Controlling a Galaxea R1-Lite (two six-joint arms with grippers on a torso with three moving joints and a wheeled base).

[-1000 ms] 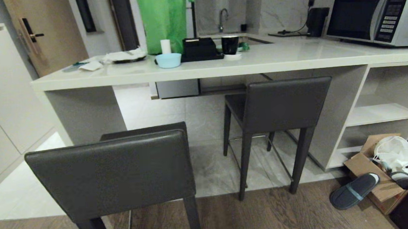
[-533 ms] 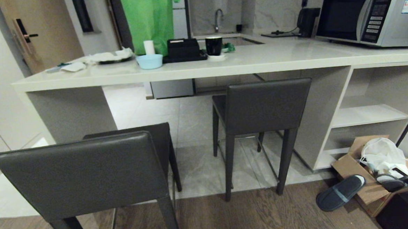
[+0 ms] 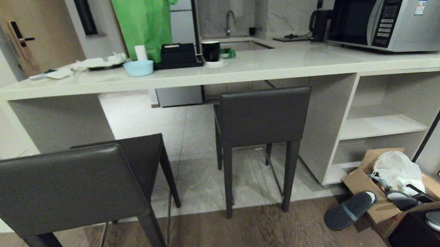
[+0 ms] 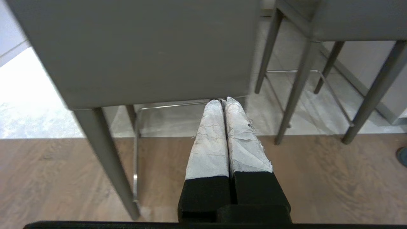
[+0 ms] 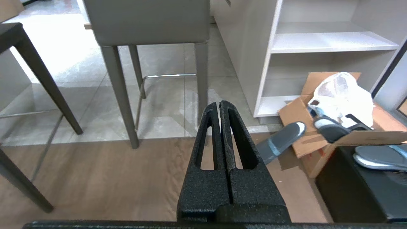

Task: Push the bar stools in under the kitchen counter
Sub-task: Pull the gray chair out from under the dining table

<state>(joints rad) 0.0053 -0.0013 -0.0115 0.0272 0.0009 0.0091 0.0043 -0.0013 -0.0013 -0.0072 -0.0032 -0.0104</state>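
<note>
- whole head view slid left since a second ago: the camera moved right, bar stools (image 3: 263,115) unmoved, near one at 8 o'clock
- both still out from the table (image 3: 217,76); left gripper (image 4: 224,102) and right gripper (image 5: 219,104) pressed together, empty

Left gripper (image 4: 223,102) and right gripper (image 5: 219,104) both closed, holding nothing

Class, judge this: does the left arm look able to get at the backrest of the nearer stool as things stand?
Probably yes. The left gripper, fingers shut, points at the nearer stool from behind, with nothing between it and the backrest.
</note>
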